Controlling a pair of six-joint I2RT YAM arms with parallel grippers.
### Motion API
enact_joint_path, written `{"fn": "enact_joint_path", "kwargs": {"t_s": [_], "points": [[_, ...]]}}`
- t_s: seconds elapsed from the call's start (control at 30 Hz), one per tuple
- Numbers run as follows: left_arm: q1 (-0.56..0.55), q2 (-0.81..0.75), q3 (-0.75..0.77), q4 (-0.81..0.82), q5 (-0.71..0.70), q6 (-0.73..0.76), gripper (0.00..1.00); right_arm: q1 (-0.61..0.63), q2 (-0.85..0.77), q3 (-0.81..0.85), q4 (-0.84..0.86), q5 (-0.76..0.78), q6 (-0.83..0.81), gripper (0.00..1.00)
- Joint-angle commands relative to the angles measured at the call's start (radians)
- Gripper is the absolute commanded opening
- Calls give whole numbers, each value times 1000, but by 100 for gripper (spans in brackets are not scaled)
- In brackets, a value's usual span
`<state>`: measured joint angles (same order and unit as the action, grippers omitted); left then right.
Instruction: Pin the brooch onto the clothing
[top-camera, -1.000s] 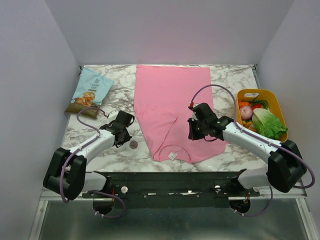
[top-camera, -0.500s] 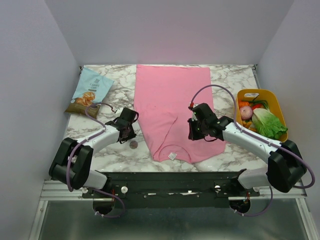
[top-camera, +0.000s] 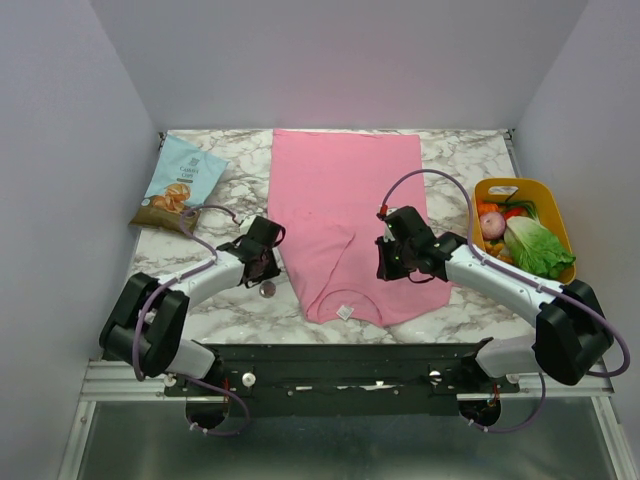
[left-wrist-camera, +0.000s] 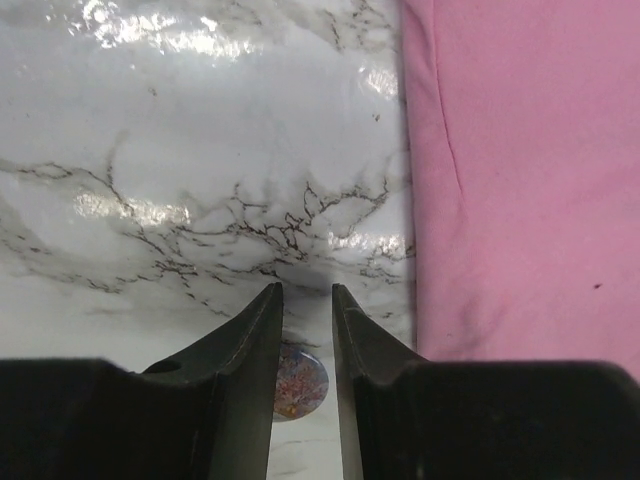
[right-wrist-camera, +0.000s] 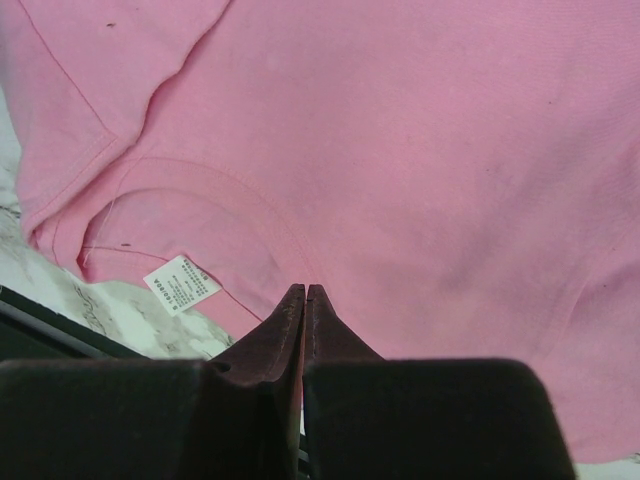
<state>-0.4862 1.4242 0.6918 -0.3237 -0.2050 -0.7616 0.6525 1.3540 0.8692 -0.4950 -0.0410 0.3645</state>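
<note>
The brooch (top-camera: 266, 289) (left-wrist-camera: 298, 382), a tiny round disc, lies on the marble just left of the clothing (top-camera: 340, 200) (left-wrist-camera: 520, 180) (right-wrist-camera: 400, 150), a pink T-shirt spread flat. My left gripper (top-camera: 262, 264) (left-wrist-camera: 306, 290) hovers over the brooch, open by a narrow gap; the disc shows between the fingers near their base, and I cannot tell whether they touch it. My right gripper (top-camera: 386, 262) (right-wrist-camera: 304, 290) is shut and empty above the shirt's lower right part, near the neckline. The white label (top-camera: 345, 312) (right-wrist-camera: 181, 283) sits inside the neckline.
A bag of chips (top-camera: 180, 185) lies at the back left. A yellow basket (top-camera: 500, 183) with vegetables stands at the right edge. A metal rail (top-camera: 330, 360) runs along the near edge, between the arm bases.
My left gripper has moved right towards the shirt's edge, ending over the brooch, and its jaws have opened a little. The right arm has not moved.
</note>
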Motion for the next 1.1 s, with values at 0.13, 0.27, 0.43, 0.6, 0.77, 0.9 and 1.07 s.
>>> {"fn": "enact_joint_path", "kwargs": {"t_s": [0.13,0.27,0.43,0.6,0.77,0.9,1.07], "points": [[-38,-24,-43,-185,96,-48,36,-5,5,4,4,-11,-9,11],[-49,-28,-54,-212,84,-62,36,-5,0,4,4,-14,-9,11],[-66,-62,-84,-233,85,-79,36,-5,2,1,4,-13,-13,11],[-74,-103,-83,-278,79,-100,36,-5,2,1,4,-19,-10,11],[-89,-137,-95,-308,88,-107,36,-5,-6,-2,6,-25,-15,11],[-95,-157,-109,-293,110,-101,35,-5,-10,-6,10,-31,-15,11],[-114,-117,-81,-284,134,-74,34,-5,2,7,19,-31,-16,11]]}}
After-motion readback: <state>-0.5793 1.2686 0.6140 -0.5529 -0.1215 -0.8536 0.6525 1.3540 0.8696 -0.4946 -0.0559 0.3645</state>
